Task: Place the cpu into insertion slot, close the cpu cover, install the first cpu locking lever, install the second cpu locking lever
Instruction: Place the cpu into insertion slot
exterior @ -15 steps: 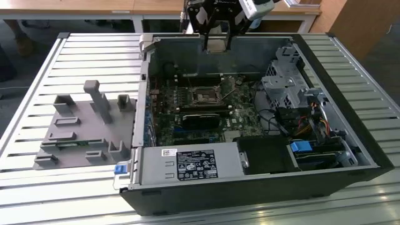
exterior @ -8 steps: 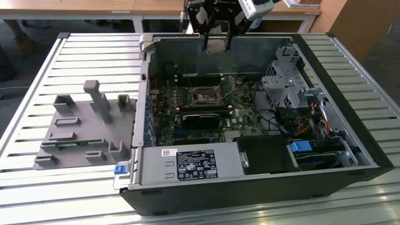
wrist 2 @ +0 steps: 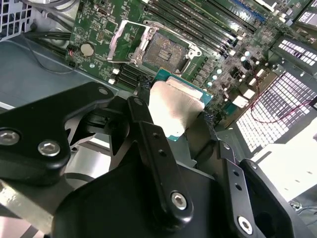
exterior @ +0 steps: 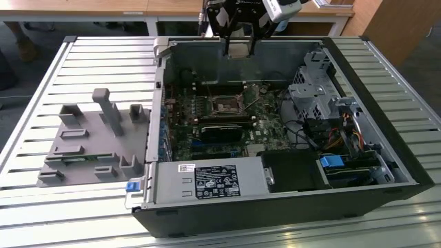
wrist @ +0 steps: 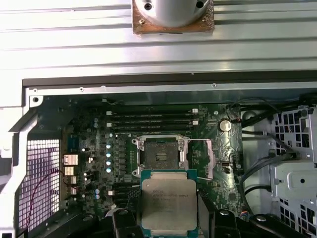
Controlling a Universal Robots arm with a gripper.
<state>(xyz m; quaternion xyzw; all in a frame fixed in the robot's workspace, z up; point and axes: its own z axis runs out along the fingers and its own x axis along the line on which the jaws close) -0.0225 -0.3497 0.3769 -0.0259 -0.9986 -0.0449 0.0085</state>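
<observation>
PC case (exterior: 276, 209) on slatted table (exterior: 103, 57), wood desks (exterior: 90, 8) behind; tool (wrist 2: 174, 103) grips cpu (wrist: 168, 203).

Open computer case (exterior: 276, 212) on a slatted metal bench (exterior: 90, 51).
A grey fixture (exterior: 90, 139) is set beside the case on the exterior view's left; a labelled power supply (exterior: 206, 181) and a drive cage (exterior: 317, 98) are seen inside.

Robotics lab or workshop: slatted metal bench (exterior: 103, 62), open computer case (exterior: 276, 206), grey parts fixture (exterior: 96, 139), wooden desks (exterior: 76, 8) behind.
</observation>
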